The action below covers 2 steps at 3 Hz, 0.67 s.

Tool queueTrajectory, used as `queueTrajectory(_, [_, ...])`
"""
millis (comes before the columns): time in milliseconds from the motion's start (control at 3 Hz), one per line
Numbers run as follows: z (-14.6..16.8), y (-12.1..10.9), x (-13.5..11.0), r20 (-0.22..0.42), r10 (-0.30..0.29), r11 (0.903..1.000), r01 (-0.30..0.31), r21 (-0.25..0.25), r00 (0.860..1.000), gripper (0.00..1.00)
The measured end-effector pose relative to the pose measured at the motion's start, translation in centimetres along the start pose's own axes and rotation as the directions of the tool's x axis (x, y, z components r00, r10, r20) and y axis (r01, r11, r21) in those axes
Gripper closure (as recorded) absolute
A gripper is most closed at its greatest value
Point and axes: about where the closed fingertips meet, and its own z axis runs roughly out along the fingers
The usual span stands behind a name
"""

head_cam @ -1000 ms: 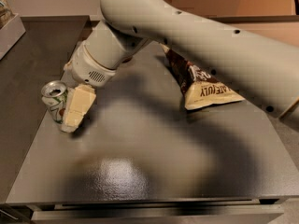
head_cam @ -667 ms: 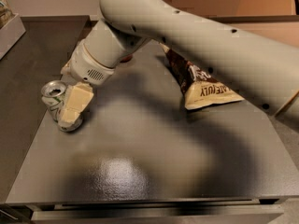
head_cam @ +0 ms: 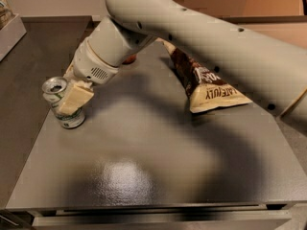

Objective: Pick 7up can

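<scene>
Gripper [head_cam: 67, 104] is right on the can [head_cam: 55, 87], which stands nearly upright (leaning slightly). Can't tell if it's clamped.

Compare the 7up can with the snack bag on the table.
The 7up can is small, silver and green; the snack bag is larger, brown and cream. The 7up can stands near the left edge with the gripper at it; the snack bag lies flat at the right, apart from it. Both rest on the grey table.
</scene>
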Motion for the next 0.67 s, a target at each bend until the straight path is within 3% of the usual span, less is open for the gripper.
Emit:
queueTrajectory(333, [-1.8,-0.7,-0.4,-0.005,0.021,0.9997,-0.021,0.01,1.0,0.86])
queueTrajectory(667, [-4.9,-1.9,-1.1,-0.016,0.039,0.9989,-0.039,0.027,0.999,1.0])
